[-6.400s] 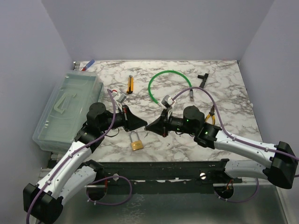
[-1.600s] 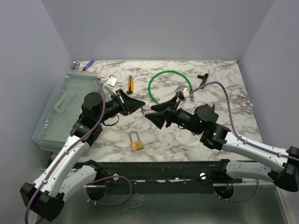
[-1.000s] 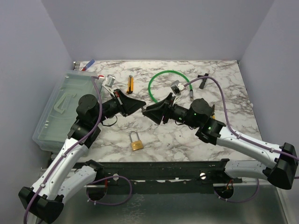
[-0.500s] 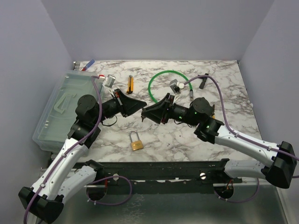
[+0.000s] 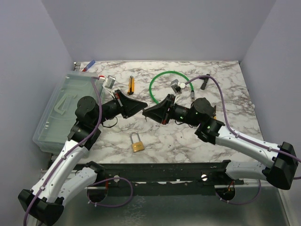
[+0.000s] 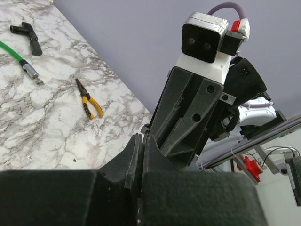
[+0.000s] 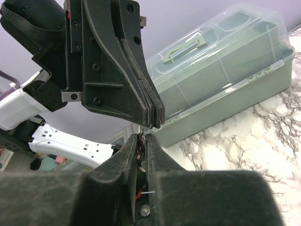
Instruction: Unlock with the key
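Above the middle of the table my two grippers meet tip to tip. The left gripper (image 5: 142, 108) (image 6: 141, 137) is shut on the key (image 7: 141, 129), a thin silvery sliver sticking down out of its fingertips (image 7: 157, 117). The right gripper (image 5: 146, 113) (image 7: 142, 137) faces it with its jaws drawn almost together. A narrow gap still shows between them, and the key's free end sits in that gap. The small brass padlock (image 5: 137, 144) lies flat on the marble below, nearer the front edge, with nothing touching it.
A pale green lidded toolbox (image 5: 66, 110) fills the table's left side. At the back lie a green cable loop (image 5: 162, 77), a yellow-and-black knife (image 5: 131, 84) and a black T-shaped tool (image 5: 204, 81). Yellow-handled pliers (image 6: 89, 101) lie under the right arm.
The right gripper has risen and its jaws have opened, then narrowed around the key's end. The left arm has risen too.
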Robot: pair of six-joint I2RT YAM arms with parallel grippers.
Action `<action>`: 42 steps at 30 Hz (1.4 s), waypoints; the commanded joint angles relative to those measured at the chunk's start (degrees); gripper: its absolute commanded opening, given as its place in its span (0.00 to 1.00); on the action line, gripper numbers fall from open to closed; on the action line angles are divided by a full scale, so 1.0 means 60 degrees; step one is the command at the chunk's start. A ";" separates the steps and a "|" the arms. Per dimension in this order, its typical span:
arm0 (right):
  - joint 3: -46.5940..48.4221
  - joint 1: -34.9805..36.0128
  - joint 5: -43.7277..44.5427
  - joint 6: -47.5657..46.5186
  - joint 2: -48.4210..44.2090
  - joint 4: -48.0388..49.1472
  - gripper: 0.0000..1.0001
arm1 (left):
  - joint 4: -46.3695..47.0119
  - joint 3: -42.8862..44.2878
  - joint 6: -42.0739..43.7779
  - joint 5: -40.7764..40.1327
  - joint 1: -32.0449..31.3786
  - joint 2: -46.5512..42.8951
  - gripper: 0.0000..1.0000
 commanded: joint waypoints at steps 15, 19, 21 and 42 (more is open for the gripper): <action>-0.0273 0.0033 0.0106 0.0297 -0.0291 0.0239 0.01 | -0.1244 0.0151 0.0565 -0.1295 -0.0033 -0.0233 0.70; -0.0833 0.0034 0.0692 0.0436 -0.0705 0.0000 0.01 | -0.2440 0.0346 0.1143 -0.2276 -0.0031 -0.0414 0.90; -0.1078 0.0028 0.1069 0.0519 -0.0942 -0.0189 0.01 | -0.2740 0.0343 0.1299 -0.2575 -0.0029 -0.0533 0.99; -0.1803 0.0034 0.5399 0.1656 -0.2488 -0.3541 0.01 | -0.9144 0.1875 0.0785 -0.6146 -0.0029 0.1817 0.83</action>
